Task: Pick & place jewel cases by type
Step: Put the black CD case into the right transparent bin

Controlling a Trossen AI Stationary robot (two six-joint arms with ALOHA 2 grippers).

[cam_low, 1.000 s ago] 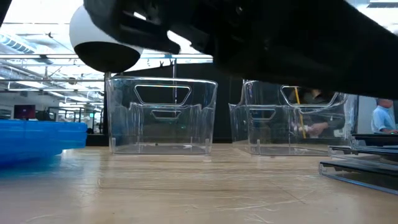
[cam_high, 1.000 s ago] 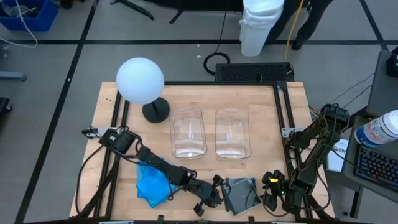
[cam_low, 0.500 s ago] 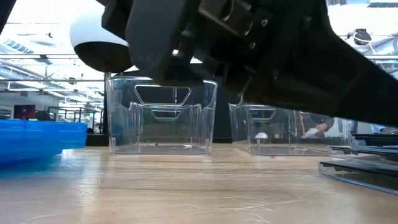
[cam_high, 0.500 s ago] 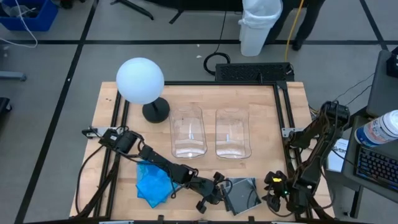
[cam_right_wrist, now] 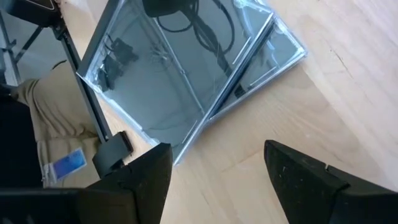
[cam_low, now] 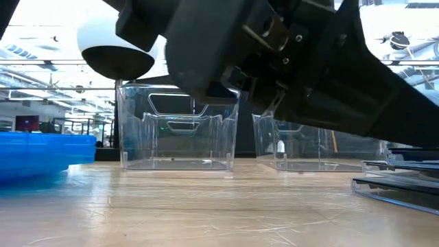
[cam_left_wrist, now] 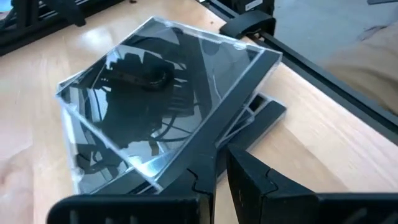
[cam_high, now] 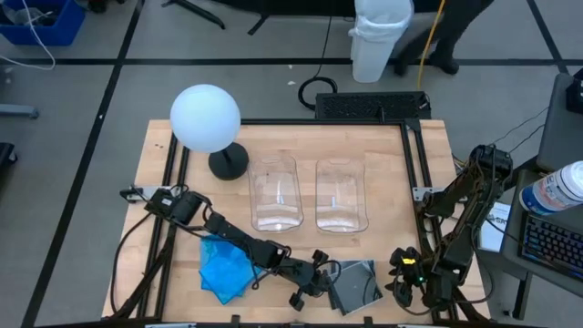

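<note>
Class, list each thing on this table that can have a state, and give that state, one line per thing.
Left bin: empty.
Right bin: empty.
Blue jewel cases: stacked, untouched.
Dark jewel cases: stacked, askew.
Left pincer: at the dark stack's edge, nearly shut.
Right pincer: open, beside the dark stack.

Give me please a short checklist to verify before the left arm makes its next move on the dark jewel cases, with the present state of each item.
1. Left gripper is at the dark jewel cases: ok, it sits at their edge near the table's front.
2. Left fingers closed on a case: cannot tell; the left wrist view shows the fingers nearly together at the stack's edge.
3. Only one case will be taken: not ok; the cases lie fanned and overlapping.
4. Right gripper clear of the stack: ok, open beside it.
5. Both clear bins free to receive: ok, nothing seen inside.
6. Blue jewel cases out of the way: ok, piled apart.
</note>
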